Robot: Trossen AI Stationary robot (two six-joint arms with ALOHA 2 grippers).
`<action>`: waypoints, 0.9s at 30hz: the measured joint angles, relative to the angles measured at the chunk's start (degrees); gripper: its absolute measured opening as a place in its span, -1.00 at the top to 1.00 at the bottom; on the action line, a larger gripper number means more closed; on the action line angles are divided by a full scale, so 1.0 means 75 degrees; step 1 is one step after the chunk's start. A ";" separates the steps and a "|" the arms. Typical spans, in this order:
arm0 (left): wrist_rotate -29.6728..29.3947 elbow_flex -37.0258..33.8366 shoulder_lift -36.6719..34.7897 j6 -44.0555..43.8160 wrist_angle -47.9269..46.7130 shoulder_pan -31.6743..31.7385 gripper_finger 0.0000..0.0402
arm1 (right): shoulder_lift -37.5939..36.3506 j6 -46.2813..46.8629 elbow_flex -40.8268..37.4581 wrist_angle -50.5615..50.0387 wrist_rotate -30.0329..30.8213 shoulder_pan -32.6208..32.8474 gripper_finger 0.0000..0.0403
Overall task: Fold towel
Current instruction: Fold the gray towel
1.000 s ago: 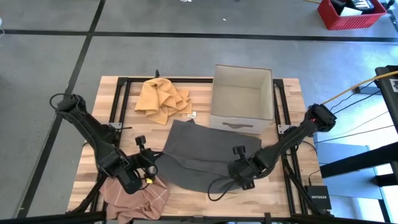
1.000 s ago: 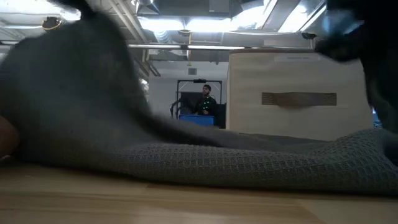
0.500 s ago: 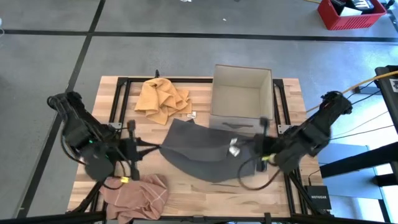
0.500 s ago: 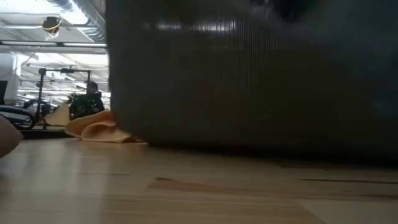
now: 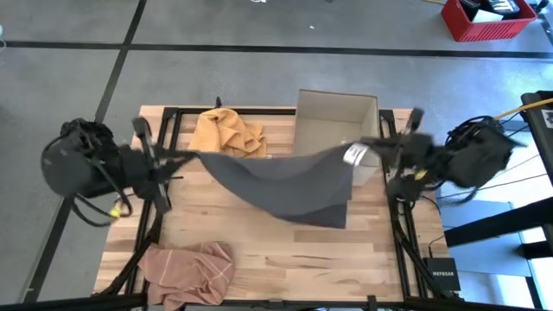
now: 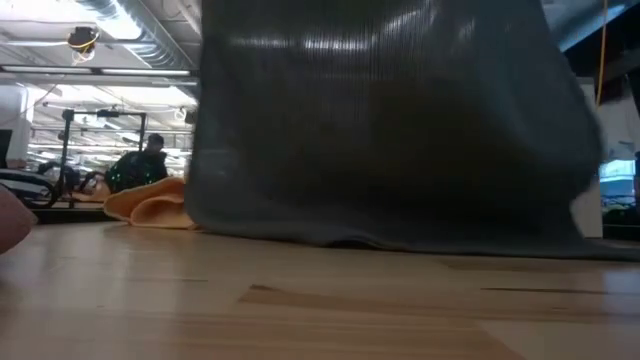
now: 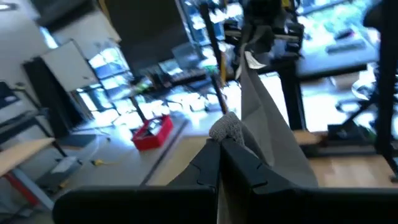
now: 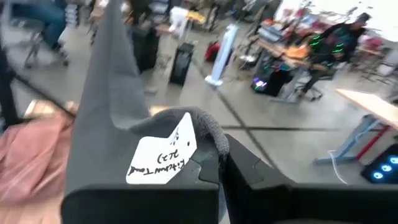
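Both end effectors clamp the grey towel [image 5: 285, 186] above the wooden table [image 5: 276, 250]; concrete floor [image 5: 259, 78] surrounds.

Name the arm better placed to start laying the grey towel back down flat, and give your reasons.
Neither clearly: the left gripper and right gripper each pinch a corner of the grey towel, stretched between them above the table. They should probably lower together; the right sits nearer the box.

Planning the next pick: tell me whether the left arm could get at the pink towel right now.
Probably not yet. The left gripper is shut on a corner of the grey towel, stretched to the right gripper. The pink towel lies uncovered near the table's front-left corner.
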 joint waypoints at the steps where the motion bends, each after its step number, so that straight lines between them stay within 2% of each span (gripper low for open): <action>1: -0.0118 0.0134 0.0000 0.0231 0.0230 0.0000 0.99 | -0.0005 -0.0162 0.0175 0.0075 0.0123 0.0000 0.98; 5: -0.0255 0.0511 -0.0003 0.1337 0.1209 0.0000 0.99 | -0.0001 -0.1121 0.0687 0.0710 0.0300 0.0000 0.98; 13: -0.0480 0.0847 0.0000 0.3006 0.2640 0.0001 0.99 | 0.0029 -0.3090 0.0981 0.2534 0.0464 0.0000 0.99; 18: -0.0815 0.0893 -0.0011 0.3964 0.3360 0.0203 0.99 | 0.0121 -0.4382 0.1175 0.3643 0.1299 0.0000 0.98; 27: -0.1143 0.0896 -0.0352 0.4255 0.3556 0.0865 0.99 | 0.0170 -0.6718 0.1299 0.6010 0.2247 0.0000 0.98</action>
